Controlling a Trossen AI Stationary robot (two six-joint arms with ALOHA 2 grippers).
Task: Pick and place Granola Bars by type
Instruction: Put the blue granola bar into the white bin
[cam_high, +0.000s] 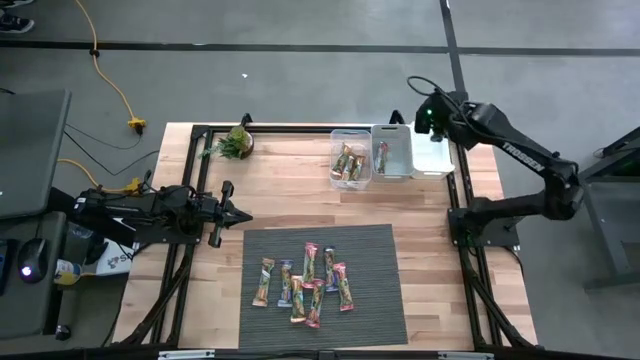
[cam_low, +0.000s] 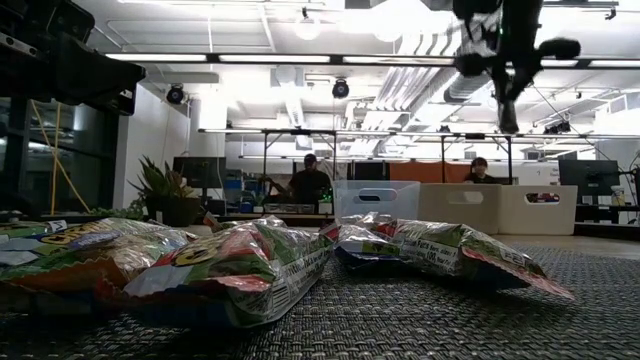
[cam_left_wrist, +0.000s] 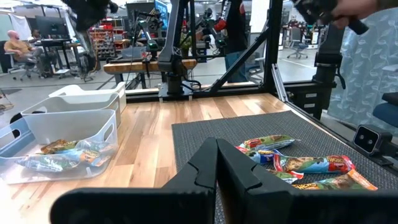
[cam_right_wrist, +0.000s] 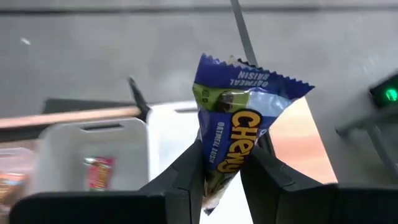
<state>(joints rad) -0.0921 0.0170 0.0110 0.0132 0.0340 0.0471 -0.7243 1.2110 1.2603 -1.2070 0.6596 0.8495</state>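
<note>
Right arm reaches from its base at the table's right edge up toward the back right corner, elbow bent, wrist above the bins. Right gripper (cam_right_wrist: 222, 168) — fingers clamped on a blue granola bar (cam_right_wrist: 239, 124), held upright above the third, white bin (cam_high: 433, 158); that bin's contents cannot be made out.

Left arm lies low along the table's left side, left gripper (cam_high: 240, 216) pointing at the mat, fingers pressed together, holding nothing.

Dark woven mat (cam_high: 370, 250) at front centre carries a cluster of granola bars (cam_high: 305, 280), mixed wrappers, some overlapping. Clear bin (cam_high: 350, 160) at back holds several bars; the middle bin (cam_high: 392, 152) beside it holds one red bar (cam_high: 381, 155).
</note>
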